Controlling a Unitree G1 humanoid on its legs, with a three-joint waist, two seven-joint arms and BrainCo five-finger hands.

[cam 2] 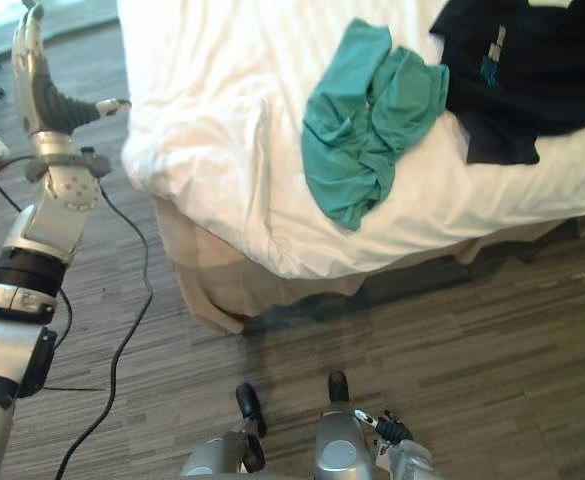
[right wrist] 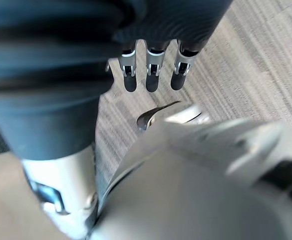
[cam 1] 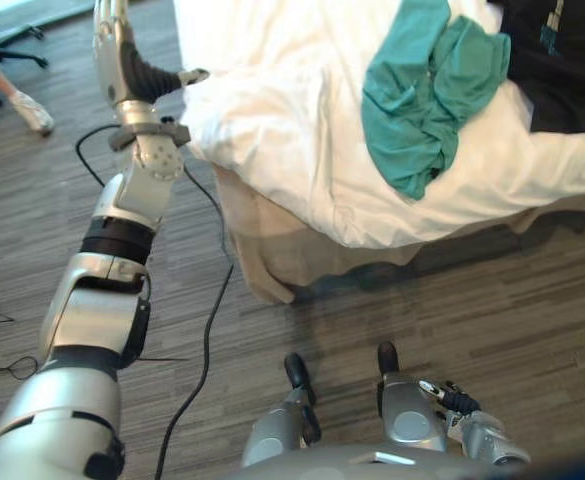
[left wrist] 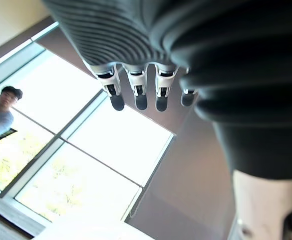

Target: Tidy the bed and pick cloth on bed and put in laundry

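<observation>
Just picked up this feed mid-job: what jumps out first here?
The crumpled teal cloth garment stands out most, lying on the white duvet near the bed's front edge. A black garment lies just to its right. The left hand is raised with straight fingers beside the bed's left corner and holds nothing. The right hand hangs open, low over the grey wood-look floor.
</observation>
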